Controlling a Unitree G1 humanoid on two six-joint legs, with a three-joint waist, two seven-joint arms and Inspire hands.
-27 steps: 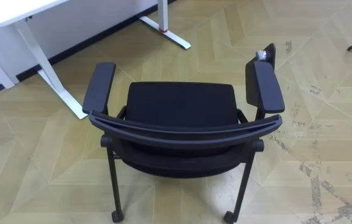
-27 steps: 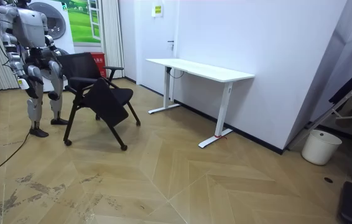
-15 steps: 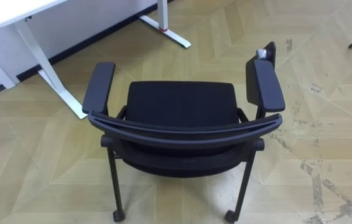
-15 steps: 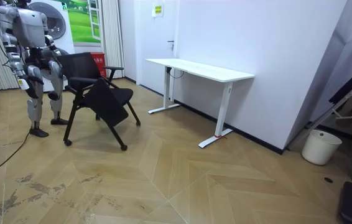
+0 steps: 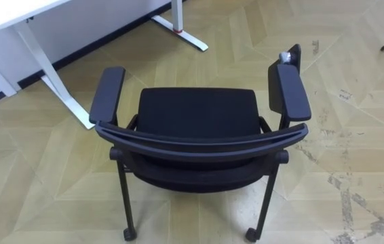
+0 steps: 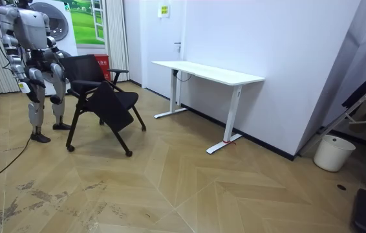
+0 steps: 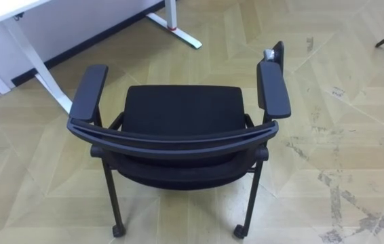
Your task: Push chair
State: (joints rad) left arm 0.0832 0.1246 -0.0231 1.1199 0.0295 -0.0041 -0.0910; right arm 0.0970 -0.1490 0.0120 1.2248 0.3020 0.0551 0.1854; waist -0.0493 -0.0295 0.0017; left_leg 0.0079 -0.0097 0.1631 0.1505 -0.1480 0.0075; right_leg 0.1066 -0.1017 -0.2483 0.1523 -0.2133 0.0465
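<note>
Facing the black armchair from behind its backrest, with the white desk well apart at 11 o'clock: push judged not begun, all travel left; left hand and right hand hang low, state cannot be told.

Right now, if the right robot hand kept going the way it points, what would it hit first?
Probably the floor: the right robot hand seems to hang by the hip, pointing down, though it is too small to be sure. The chair stands in front, not in that line.
</note>
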